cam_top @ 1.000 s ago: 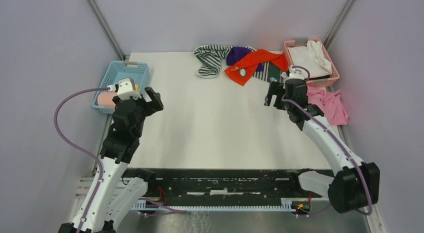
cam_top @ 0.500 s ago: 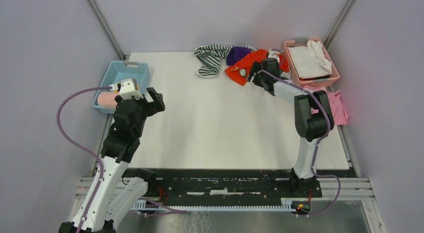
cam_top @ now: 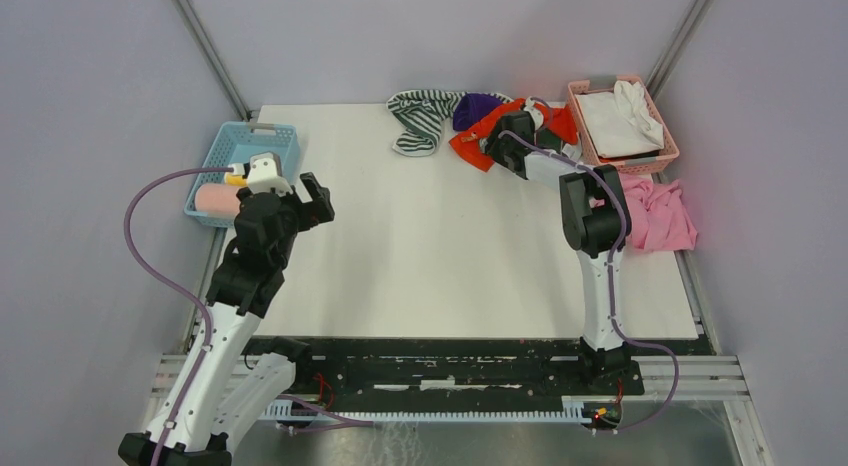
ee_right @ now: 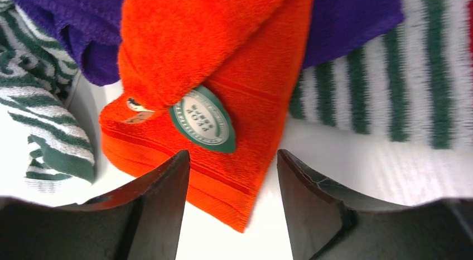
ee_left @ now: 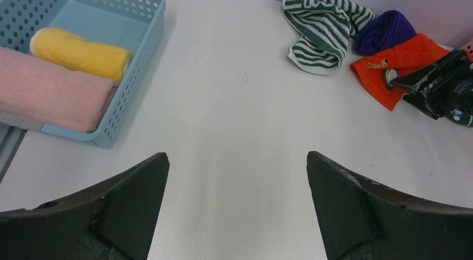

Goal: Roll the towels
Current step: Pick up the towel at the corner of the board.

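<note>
Loose towels lie heaped at the table's far edge: a green-and-white striped towel [cam_top: 418, 116], a purple towel [cam_top: 473, 108] and an orange-red towel [cam_top: 468, 146] with a green tag [ee_right: 203, 119]. My right gripper [cam_top: 497, 146] is low at the orange-red towel [ee_right: 223, 59]. Its jaws [ee_right: 232, 154] stand apart, one on each side of the towel's near corner, without pinching it. A pink towel [cam_top: 660, 211] lies crumpled at the right edge. My left gripper [ee_left: 237, 157] hangs wide open over bare table, holding nothing. A pink roll [ee_left: 50, 95] and a yellow roll [ee_left: 81, 51] lie in the blue basket [ee_left: 139, 59].
A pink basket [cam_top: 650, 156] at the far right corner holds a white cloth [cam_top: 615, 116]. The blue basket [cam_top: 250, 131] sits at the table's left edge, close to my left arm. Slanted frame poles rise at both far corners.
My right arm has reached out from beside the pink basket to the towel heap, and its jaws have narrowed around the orange-red towel's corner. The left arm has barely shifted.
</note>
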`<state>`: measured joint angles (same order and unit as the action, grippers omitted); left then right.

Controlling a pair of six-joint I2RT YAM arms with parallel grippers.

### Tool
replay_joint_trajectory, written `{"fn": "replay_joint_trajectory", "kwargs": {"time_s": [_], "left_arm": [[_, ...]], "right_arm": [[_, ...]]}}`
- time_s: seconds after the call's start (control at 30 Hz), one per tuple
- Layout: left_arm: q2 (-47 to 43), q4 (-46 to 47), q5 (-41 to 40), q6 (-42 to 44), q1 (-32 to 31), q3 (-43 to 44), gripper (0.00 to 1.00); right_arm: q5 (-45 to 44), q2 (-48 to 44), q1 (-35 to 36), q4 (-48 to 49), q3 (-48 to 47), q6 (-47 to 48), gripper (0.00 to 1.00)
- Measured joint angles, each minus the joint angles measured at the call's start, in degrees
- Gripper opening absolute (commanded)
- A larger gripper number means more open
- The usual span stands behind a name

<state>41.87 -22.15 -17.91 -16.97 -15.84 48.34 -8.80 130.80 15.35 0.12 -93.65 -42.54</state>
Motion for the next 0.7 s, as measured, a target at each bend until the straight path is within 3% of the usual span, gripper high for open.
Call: {"fn": "replay_joint_trajectory", "kwargs": {"time_s": [0.07, 0.13, 0.3, 0.53, 0.7], "left_arm": [[0.0, 0.0, 0.0, 0.0, 0.0, 0.0, 0.99], [0.0, 0.0, 0.0, 0.0, 0.0, 0.0, 0.99], [0.0, 0.0, 0.0, 0.0, 0.0, 0.0, 0.99], [-0.4, 0.0, 0.0, 0.0, 0.0, 0.0, 0.99], [-1.7, 0.0, 0.2, 0.0, 0.0, -0.2, 0.99]], "right_arm": [[-0.5, 1.0, 0.8, -0.1, -1.3, -0.3, 0.59], [-0.7, 1.7, 1.4, 0.0, -2.2, -0.7, 0.48], [-0.5, 2.9, 1.9, -0.2, -3.1, 0.3, 0.02], [1.1, -0.3, 1.7, -5.6, -3.8, 5.4, 0.00], [2.3, -12.3, 2.6, -11.2, -4.7, 11.2, 0.00]]}}
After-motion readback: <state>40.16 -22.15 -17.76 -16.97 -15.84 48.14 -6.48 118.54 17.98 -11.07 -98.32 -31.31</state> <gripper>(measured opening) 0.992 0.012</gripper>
